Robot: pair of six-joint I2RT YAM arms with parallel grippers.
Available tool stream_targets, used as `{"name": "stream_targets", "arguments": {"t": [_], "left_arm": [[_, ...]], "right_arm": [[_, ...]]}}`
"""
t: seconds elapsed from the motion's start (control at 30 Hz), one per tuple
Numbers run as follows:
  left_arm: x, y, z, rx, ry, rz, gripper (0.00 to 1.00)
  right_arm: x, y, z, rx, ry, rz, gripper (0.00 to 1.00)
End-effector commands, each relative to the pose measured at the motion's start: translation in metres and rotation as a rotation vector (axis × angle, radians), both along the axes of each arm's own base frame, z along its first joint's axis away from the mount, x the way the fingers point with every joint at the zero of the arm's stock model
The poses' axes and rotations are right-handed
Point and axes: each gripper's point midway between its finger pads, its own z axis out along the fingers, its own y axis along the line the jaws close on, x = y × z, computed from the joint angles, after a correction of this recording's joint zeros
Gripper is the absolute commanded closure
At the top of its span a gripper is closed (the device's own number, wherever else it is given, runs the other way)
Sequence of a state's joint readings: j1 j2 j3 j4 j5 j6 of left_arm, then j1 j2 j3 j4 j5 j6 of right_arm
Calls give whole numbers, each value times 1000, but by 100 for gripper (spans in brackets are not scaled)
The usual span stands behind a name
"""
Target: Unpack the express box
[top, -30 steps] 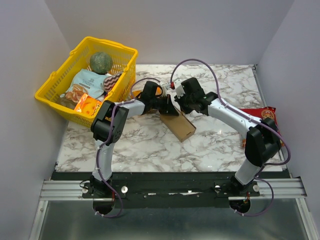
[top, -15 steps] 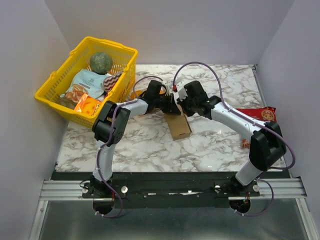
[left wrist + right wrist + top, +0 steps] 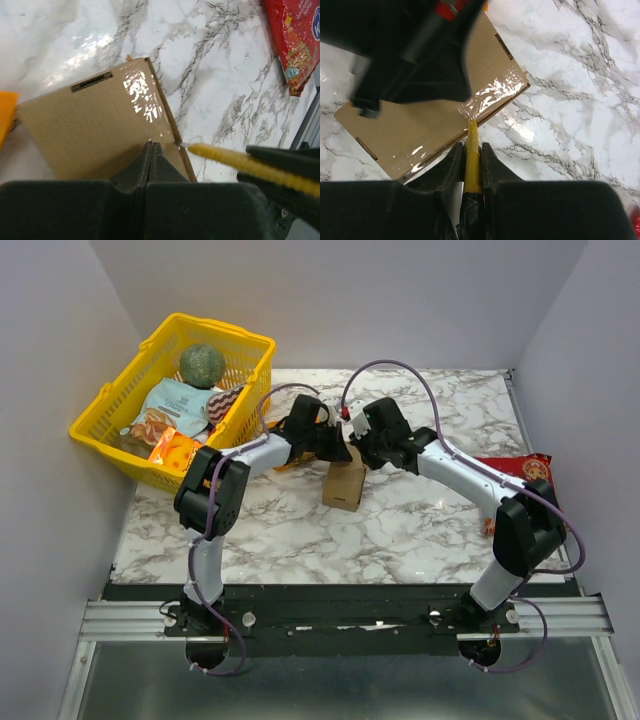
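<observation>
Express box point(image 3: 343, 485): had swung from a diagonal lie to nearly end-on, centre of frame, just below both wrists. Yellow basket point(image 3: 105, 405), upper left: unchanged. Left gripper point(image 3: 152, 149): fingers fully closed, tips at the box's taped edge; no cardboard was pinched. Right gripper point(image 3: 471, 150): clamped on a yellow tool point(image 3: 471, 134), tip at the tape seam. Judged: slitting under way, box not yet opened.

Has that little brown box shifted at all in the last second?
Yes. The express box has swung: its near end has moved left, away from the red snack bag and toward the yellow basket.
</observation>
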State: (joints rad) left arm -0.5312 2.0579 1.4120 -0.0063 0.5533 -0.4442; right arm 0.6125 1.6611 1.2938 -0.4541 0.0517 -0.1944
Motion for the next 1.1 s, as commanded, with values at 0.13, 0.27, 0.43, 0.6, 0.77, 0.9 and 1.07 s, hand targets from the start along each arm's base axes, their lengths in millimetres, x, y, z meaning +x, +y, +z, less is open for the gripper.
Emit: {"name": "stream_targets", "arguments": {"t": [0.13, 0.27, 0.43, 0.6, 0.77, 0.9, 1.07], "left_arm": [[-21, 80, 64, -65, -114, -53, 100], [-58, 98, 37, 41, -90, -146, 100], [-79, 108, 0, 132, -70, -191, 100], [-94, 94, -20, 187, -81, -274, 100], [-116, 66, -29, 161, -72, -378, 100], [-136, 54, -3, 89, -80, -497, 100], [-112, 95, 25, 175, -179, -389, 100]], "right_arm": [[15, 19, 9, 9, -31, 44, 99], [15, 22, 6, 18, -23, 49, 100], [21, 31, 8, 37, -24, 60, 100], [21, 44, 10, 79, -7, 99, 100], [16, 40, -3, 56, 26, 96, 100], [13, 28, -10, 3, 26, 81, 99], [13, 15, -10, -34, 4, 53, 99]]}}
